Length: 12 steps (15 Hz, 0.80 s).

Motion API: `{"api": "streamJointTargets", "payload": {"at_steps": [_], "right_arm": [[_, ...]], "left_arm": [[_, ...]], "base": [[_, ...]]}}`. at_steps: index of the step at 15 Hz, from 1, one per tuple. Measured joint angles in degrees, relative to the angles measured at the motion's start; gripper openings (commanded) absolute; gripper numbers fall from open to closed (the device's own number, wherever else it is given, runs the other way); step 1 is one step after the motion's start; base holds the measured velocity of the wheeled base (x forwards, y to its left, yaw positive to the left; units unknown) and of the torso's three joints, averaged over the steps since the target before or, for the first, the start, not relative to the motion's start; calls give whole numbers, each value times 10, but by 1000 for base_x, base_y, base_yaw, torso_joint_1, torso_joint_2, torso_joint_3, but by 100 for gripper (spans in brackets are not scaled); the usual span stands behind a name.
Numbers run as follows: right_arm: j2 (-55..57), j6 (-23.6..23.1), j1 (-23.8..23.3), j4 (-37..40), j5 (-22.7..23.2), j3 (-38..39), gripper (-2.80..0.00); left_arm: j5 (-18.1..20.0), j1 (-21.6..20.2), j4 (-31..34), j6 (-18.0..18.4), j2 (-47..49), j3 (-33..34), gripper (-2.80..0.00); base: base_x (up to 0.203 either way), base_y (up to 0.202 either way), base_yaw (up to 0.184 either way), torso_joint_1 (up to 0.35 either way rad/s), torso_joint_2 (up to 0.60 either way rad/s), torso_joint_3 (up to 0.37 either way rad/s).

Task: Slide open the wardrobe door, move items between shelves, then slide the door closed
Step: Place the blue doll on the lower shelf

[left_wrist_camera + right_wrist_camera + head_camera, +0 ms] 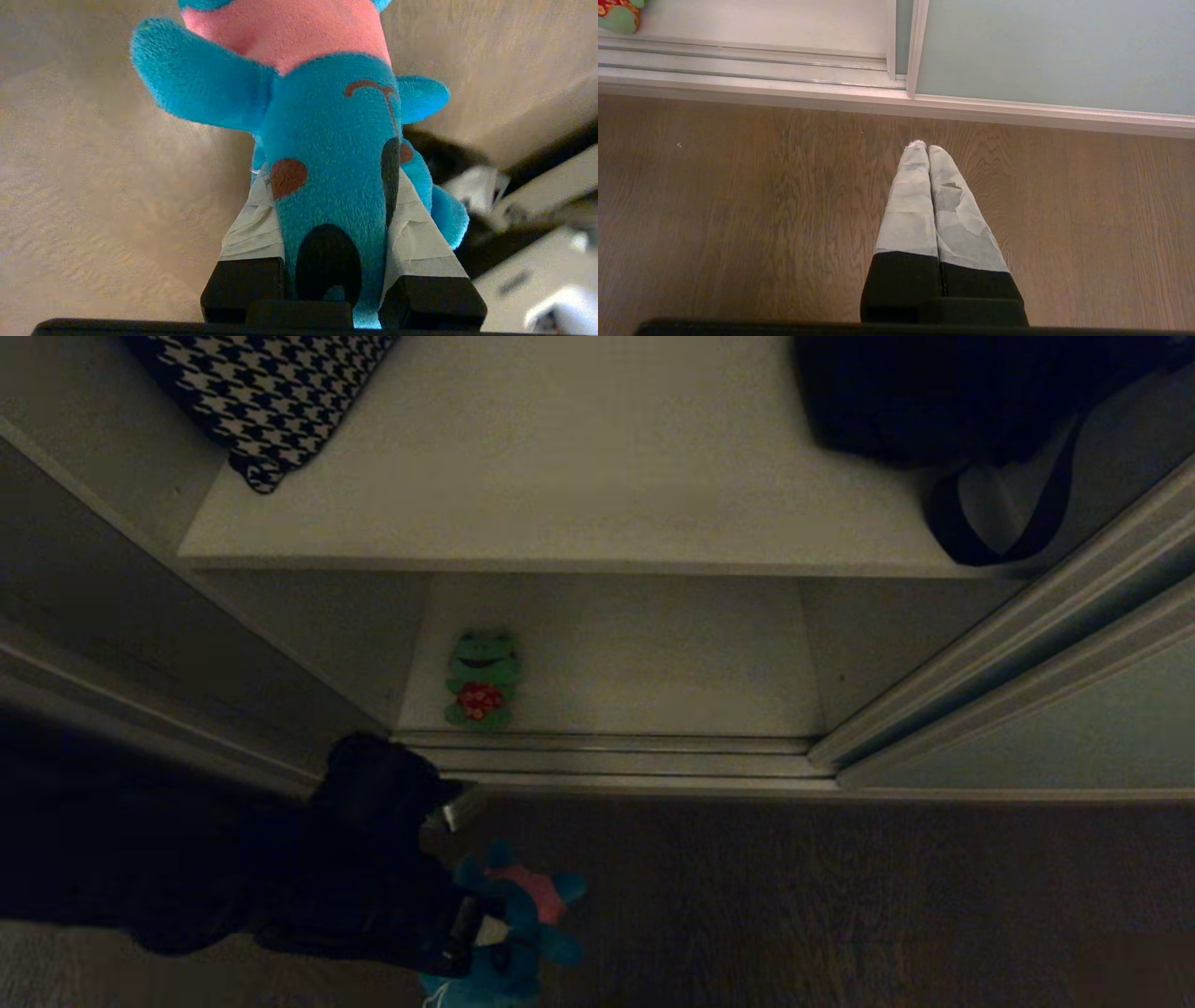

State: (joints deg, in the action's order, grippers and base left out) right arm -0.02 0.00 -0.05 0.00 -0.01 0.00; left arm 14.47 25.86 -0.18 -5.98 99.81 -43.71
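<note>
- Clearly plush, the blue creature point(327, 154) has a pink back and dark eyes; it hangs at six o'clock in the head view, over the brown wood floor point(840, 896).
- Green frog point(482, 678) lies on the lower white shelf point(653, 653), behind silvery rails point(616, 756); the sliding wardrobe door point(1074, 728) stands at three o'clock.
- Left gripper point(329, 224) clamps the creature between partly spread fingers; the right gripper point(928, 149), fingers pressed together, holds nothing.
</note>
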Motion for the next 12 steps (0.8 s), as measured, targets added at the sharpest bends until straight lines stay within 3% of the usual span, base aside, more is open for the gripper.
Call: {"api": "streamJointTargets", "payload": {"at_steps": [9, 12], "right_arm": [[0, 0, 0, 0, 0, 0, -280], [0, 0, 0, 0, 0, 0, -280]], "left_arm": [[-3, 3, -5, -159, 168, -272, -280], [-15, 1, -80, -173, 210, -309, -280]], "base": [[0, 0, 0, 0, 0, 0], [0, 0, 0, 0, 0, 0]]}}
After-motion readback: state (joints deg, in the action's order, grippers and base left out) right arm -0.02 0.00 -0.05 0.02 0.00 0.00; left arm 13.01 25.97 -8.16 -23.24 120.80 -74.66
